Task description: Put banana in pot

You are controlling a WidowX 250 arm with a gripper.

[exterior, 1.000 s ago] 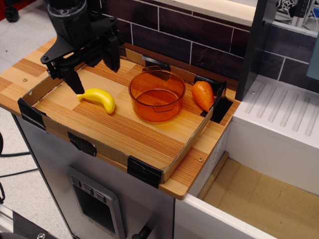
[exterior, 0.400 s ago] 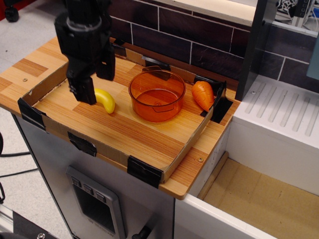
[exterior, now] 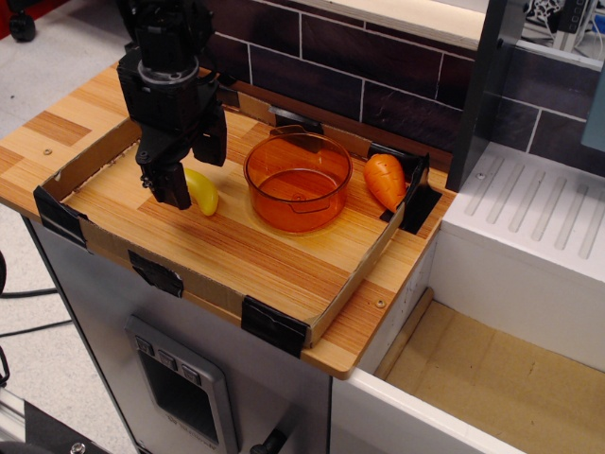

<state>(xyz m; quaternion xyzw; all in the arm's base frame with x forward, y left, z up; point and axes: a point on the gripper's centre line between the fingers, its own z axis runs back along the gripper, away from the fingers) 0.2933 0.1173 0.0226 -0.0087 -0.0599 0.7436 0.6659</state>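
The yellow banana (exterior: 202, 194) lies on the wooden tray floor (exterior: 255, 255), left of the pot, and is mostly hidden behind my gripper. My black gripper (exterior: 195, 178) is lowered over the banana with its jaws apart. One finger (exterior: 174, 187) is in front of the banana and the other (exterior: 214, 147) is behind it. I see no contact with the banana. The translucent orange pot (exterior: 295, 210) stands upright in the middle of the tray with nothing in it.
An orange toy carrot (exterior: 385, 180) leans in the tray's far right corner. A low cardboard rim (exterior: 180, 281) with black taped corners surrounds the tray. A white sink unit (exterior: 529, 236) is to the right and a dark tiled wall (exterior: 378, 76) behind.
My gripper has swung from the banana's left end to over it, turned and come down, so its fingers now straddle the banana and cover most of it. Banana, pot and carrot have not moved.
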